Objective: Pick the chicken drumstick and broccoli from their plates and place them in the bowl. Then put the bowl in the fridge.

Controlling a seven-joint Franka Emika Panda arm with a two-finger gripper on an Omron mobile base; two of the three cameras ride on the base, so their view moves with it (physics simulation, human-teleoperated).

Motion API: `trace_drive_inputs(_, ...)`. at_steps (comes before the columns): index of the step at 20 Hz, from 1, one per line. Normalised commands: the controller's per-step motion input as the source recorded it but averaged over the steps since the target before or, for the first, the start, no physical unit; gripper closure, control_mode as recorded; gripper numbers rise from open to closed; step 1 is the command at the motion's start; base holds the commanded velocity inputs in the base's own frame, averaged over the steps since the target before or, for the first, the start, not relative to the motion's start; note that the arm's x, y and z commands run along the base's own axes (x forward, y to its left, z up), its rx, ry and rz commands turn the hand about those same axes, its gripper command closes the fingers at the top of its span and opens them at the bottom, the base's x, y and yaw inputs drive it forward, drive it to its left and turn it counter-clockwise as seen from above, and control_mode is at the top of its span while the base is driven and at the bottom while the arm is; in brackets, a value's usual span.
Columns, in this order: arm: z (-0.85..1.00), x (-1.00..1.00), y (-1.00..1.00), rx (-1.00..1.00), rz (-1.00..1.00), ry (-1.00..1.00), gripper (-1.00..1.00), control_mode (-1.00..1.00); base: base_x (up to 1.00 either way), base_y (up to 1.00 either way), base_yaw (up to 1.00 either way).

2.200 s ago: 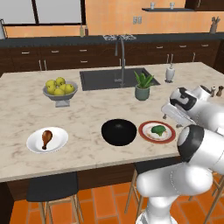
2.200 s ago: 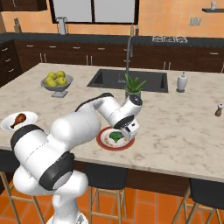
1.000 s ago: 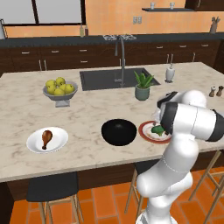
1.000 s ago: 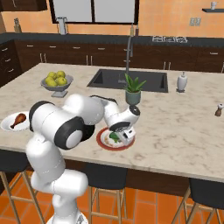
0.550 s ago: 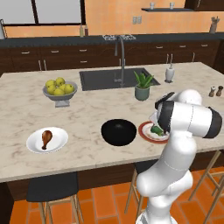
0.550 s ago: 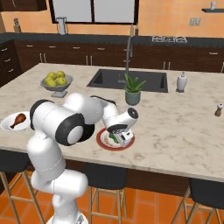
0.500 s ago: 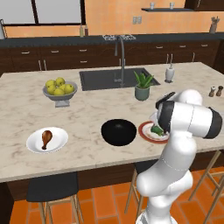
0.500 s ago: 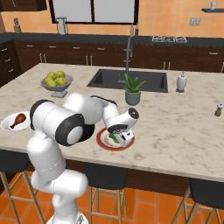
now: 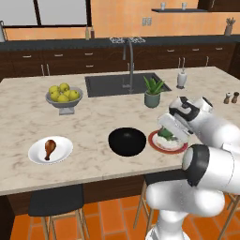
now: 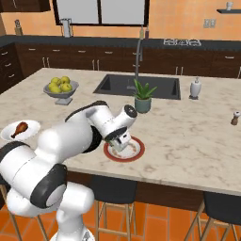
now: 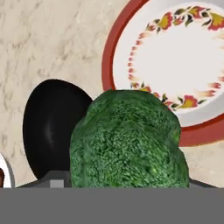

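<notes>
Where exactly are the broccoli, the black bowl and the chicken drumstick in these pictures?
broccoli [image 11: 127, 140], hand view, middle of the green floret top.
black bowl [image 9: 127, 141], left base view, dark inside of the bowl.
chicken drumstick [image 9: 49, 148], left base view, its meaty end, on the white plate.

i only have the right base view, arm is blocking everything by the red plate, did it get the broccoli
Observer: Yes. In the hand view the broccoli sits close against the camera, lifted off the red-rimmed plate, whose middle is bare.
Operator: where is the bowl, i cant see it
Observer: In the left base view the black bowl stands on the counter just left of that plate, with nothing in it.
Operator: and the drumstick
Observer: It lies on the white plate further left, the chicken drumstick untouched.
</notes>
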Motion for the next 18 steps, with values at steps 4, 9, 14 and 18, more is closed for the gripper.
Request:
trace_drive_inputs(4,0.66,0.04,1.00,-0.08,0.00,0.16,1.00,-1.00,0.00,0.00,0.00)
trace_drive_inputs(9,-0.08,0.56,1.00,-0.25,-0.13,0.18,1.00,-1.00,0.00,0.00,0.00)
trace_drive_inputs(14,-0.06,0.53,0.30,-0.09,-0.06,0.20,1.00,-1.00,0.00,0.00,0.00)
trace_drive_inputs(18,-0.35,0.43,0.00,0.00,0.00,0.01,1.00,-1.00,0.00,0.00,0.00)
